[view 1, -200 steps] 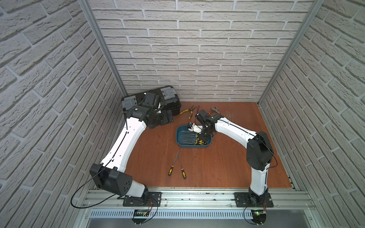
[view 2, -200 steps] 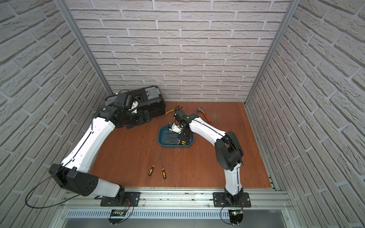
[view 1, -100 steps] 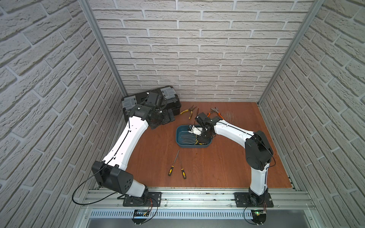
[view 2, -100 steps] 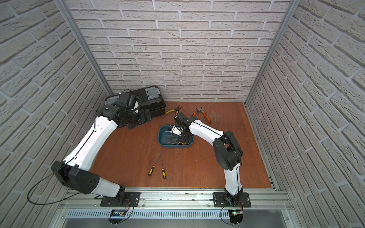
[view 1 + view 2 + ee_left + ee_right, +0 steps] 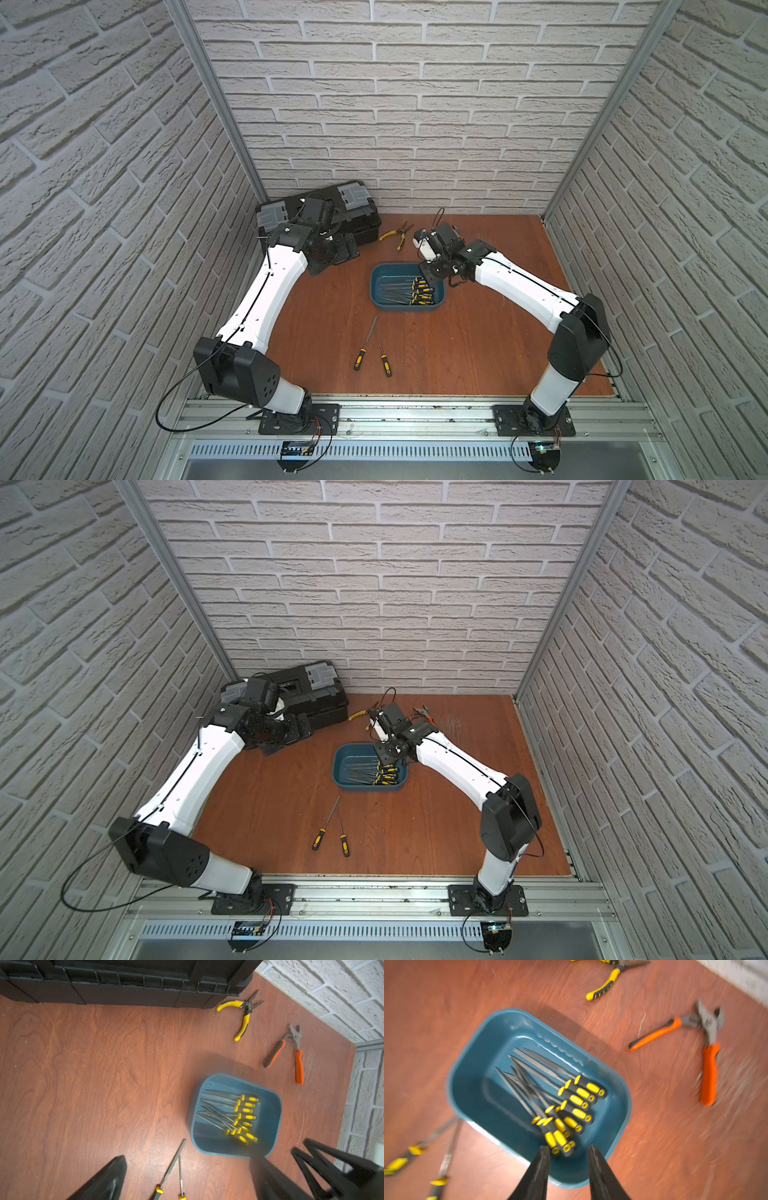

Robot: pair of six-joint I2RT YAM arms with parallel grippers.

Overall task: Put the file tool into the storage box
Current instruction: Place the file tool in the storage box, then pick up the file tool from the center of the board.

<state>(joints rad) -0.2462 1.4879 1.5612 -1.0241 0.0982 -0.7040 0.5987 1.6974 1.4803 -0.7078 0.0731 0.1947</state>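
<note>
While the black toolbox (image 5: 361, 224) sits at ten o'clock of the storage box (image 5: 379, 286), the right gripper (image 5: 568, 1148) hangs over that box's two o'clock corner, jaws apart and empty. The left gripper (image 5: 188, 1156) gapes wide, also empty. Several files (image 5: 409, 293) lie inside the box, and two loose files (image 5: 365, 343) lie outside at six o'clock.

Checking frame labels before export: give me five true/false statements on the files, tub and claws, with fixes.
1. Two loose files lie on the table outside the storage box. True.
2. The right claw grips a file. False: it is open and empty, above the box.
3. The storage box is empty. False: several files lie in it.
4. Orange pliers lie on the table. True.
5. The left claw is shut on pliers. False: it is open and holds nothing.
</note>
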